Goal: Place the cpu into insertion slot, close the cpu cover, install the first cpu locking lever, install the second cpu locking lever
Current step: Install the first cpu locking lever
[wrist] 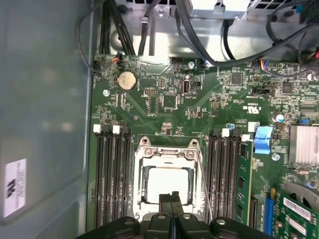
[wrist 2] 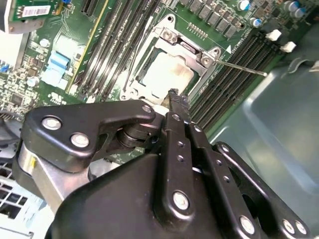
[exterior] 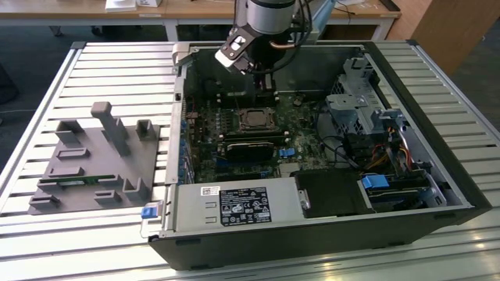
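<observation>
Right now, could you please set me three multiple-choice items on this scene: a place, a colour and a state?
1. Where is the cpu? A in the insertion slot; B outside the case; C on a memory strip.
2. What colour is the motherboard? A red; B green; C white.
3. How is the cpu cover? A standing upright; B taken off; C flat over the cpu.
Answers: A, its pale top shows in the slot; B, the board is green in all views; C, the frame lies flat around the chip.
</observation>
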